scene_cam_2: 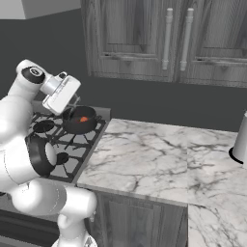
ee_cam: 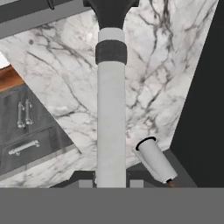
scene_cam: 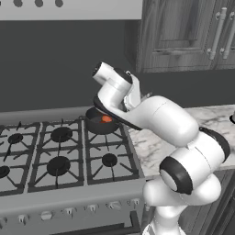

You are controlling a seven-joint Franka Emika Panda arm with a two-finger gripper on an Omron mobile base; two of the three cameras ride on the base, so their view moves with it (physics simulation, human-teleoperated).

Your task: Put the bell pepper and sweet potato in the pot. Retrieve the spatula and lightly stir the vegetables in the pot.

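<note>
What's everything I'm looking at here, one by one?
Round dark grey-black pot: one, on the back right burner of the stove.
Orange-brown sweet potato: one, inside the pot.
Slim spatula with pale grey handle and black head: one, held in the pincer.
Gas stove with black grates: one, left of the counter.
White marble counter: one, right of the stove.
Grey wooden cabinets: above the counter.
Pale cylinder: one, counter's far right.
Pincer: one, pale, shut on the spatula handle.

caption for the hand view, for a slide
Gripper shut on the spatula, its pale handle running up over the marble counter.
</note>
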